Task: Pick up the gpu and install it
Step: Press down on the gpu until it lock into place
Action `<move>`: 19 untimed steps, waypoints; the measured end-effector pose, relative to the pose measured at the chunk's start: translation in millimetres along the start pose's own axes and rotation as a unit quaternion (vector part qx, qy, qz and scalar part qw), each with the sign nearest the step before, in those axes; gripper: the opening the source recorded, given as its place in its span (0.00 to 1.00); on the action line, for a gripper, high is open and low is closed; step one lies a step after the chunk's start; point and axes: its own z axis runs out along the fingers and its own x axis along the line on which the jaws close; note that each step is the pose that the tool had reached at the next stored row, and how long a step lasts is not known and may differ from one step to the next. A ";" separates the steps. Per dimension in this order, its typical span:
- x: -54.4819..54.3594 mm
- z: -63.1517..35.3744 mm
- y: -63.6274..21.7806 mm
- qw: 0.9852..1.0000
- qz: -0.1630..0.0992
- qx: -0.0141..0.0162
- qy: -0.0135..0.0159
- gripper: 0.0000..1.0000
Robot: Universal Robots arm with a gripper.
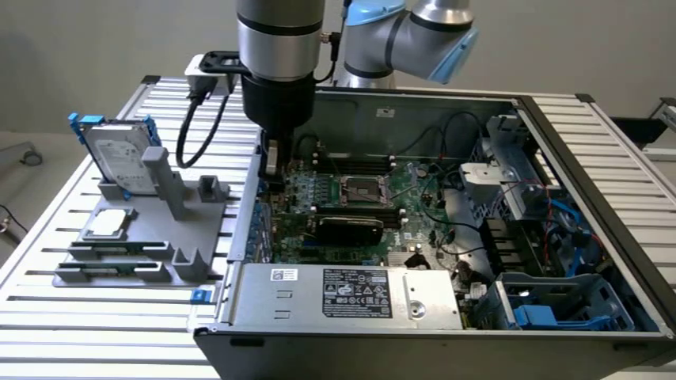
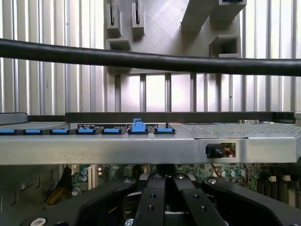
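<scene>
Black linkage of my gripper (image 2: 164, 188) fills the foreground, fingers drawn together, though I cannot tell whether they pinch anything. I hang inside the case (image 1: 591, 182) by its rear wall. Gpu (image 1: 350, 229) sits on the motherboard (image 1: 317, 190), well apart.

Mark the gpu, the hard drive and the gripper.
gpu (image 1: 350, 229), exterior view, black cooler shroud.
hard drive (image 1: 116, 154), exterior view, silver face.
gripper (image 1: 271, 176), exterior view, finger end at the case wall.
</scene>
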 end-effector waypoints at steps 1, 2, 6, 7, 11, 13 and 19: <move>0.0 0.0 0.1 1.000 0.000 0.000 0.001 0.11; 0.0 0.0 0.2 1.000 0.000 0.000 0.002 0.11; 0.0 0.0 0.3 1.000 -0.001 0.000 0.005 0.11; 0.0 0.0 0.3 1.000 -0.001 0.000 0.006 0.11; 0.0 0.0 0.9 1.000 -0.001 0.000 0.008 0.11; 0.0 0.0 1.2 1.000 -0.001 0.000 0.009 0.11; 0.0 0.1 2.2 1.000 -0.002 0.000 0.012 0.11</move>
